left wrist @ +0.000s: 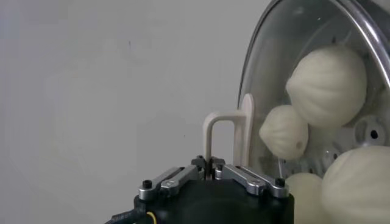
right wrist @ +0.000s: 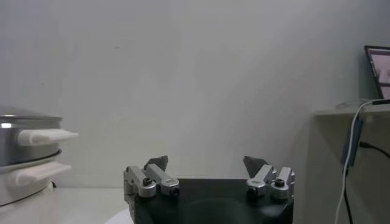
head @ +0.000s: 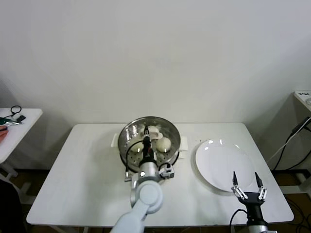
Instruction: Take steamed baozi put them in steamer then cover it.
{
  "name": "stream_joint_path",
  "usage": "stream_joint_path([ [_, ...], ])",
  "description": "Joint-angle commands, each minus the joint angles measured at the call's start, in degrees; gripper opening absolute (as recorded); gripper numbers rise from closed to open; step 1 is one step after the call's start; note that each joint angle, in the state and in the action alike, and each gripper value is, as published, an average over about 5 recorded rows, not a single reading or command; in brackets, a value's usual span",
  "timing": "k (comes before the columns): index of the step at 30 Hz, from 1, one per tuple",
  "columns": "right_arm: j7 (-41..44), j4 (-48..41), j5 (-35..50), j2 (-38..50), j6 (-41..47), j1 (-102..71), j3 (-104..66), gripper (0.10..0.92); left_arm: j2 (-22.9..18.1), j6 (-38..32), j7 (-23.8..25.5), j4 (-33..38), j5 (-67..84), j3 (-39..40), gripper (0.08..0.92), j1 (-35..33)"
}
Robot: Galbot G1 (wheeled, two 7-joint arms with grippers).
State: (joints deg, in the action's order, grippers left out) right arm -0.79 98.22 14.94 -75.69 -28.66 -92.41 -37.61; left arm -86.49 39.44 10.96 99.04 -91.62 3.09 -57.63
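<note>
The steamer point(head: 127, 153) stands at the middle back of the white table, a shiny steel pot on a white base. The clear glass cover point(head: 167, 127) lies over its mouth; I cannot tell whether it rests on the rim. My left gripper point(head: 146, 132) is shut on the cover's cream-white handle point(left wrist: 228, 137). Steamed baozi point(head: 164, 143) show through the glass, three of them clear in the left wrist view point(left wrist: 329, 85). My right gripper point(head: 247, 180) is open and empty at the table's front right, over the near edge of the white plate. It also shows in the right wrist view point(right wrist: 207, 164).
An empty white plate point(head: 221, 160) lies right of the steamer. A side table point(head: 19, 124) with tools stands at far left. A shelf point(head: 303, 99) with a hanging cable is at far right. The steamer's side handles show in the right wrist view point(right wrist: 46, 137).
</note>
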Motion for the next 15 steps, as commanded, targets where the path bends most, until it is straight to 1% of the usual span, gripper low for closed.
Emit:
stream_joint_path([
  [1,0.13,0.06,-0.09,0.05,-0.03,0.06,0.17,0.823,0.44,-0.1,0.03,0.62,2.74,0.27,0.154,0.34],
  [4,0.21,0.08,-0.15,0.17,0.15,0.16,0.35,0.823,0.92,0.0,0.24,1.52,4.84,0.64,0.215,0.63],
  [8,0.25,0.04,-0.27,0.49,0.44,0.2,0.8,0.823,1.9,0.24,1.31,3.72,6.18,1.06,0.328,0.37],
  [11,0.23,0.12,-0.3,0.79,0.68,0.15,1.22,0.823,3.25,0.52,2.41,6.63,7.51,1.44,0.414,-0.4],
  [15,0.23,0.26,-0.31,0.9,1.21,0.19,1.6,0.823,5.79,0.62,2.6,12.13,11.1,1.55,0.535,-1.92],
])
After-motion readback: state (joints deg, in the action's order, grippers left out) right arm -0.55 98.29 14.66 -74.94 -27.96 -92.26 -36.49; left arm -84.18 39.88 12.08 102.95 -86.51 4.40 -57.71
